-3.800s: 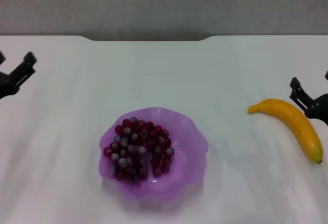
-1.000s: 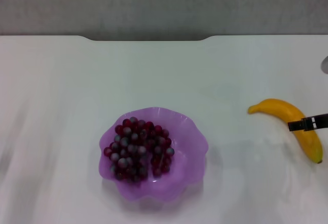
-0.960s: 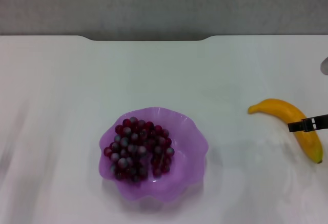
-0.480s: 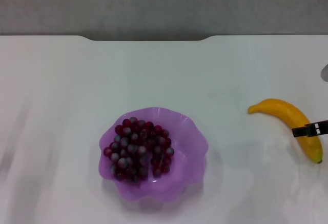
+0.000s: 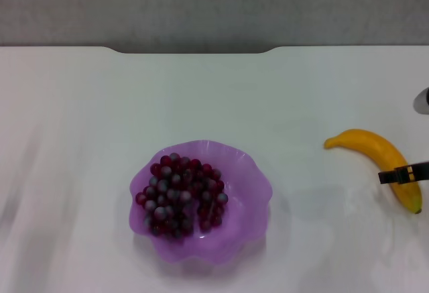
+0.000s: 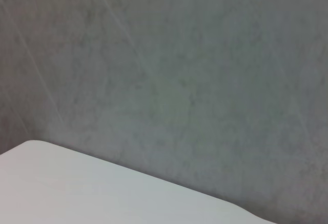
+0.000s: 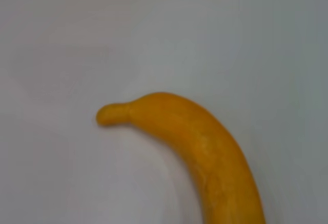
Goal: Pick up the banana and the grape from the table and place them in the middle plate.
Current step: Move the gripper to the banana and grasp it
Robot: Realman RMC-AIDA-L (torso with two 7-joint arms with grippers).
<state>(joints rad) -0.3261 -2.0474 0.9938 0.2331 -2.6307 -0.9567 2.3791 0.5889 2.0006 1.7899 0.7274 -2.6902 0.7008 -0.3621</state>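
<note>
The banana (image 5: 375, 155) lies on the white table (image 5: 214, 98) at the far right, its darker tip toward me. A black part of my right gripper (image 5: 404, 173) reaches in from the right edge and crosses the banana's near half. The right wrist view looks down on the banana (image 7: 205, 147) from close above, stem end included. The grape (image 5: 179, 196) bunch rests inside the middle plate (image 5: 251, 192), a purple scalloped bowl at centre front. My left gripper is out of view.
The table's notched far edge (image 5: 191, 51) meets a grey wall. A grey piece of the right arm (image 5: 421, 100) shows at the right border. The left wrist view holds only the wall and a table corner (image 6: 77, 188).
The black part of my right gripper has slid along the banana toward its near tip. Since the earliest frame the left gripper has left the view. Plate and grape have not moved.
</note>
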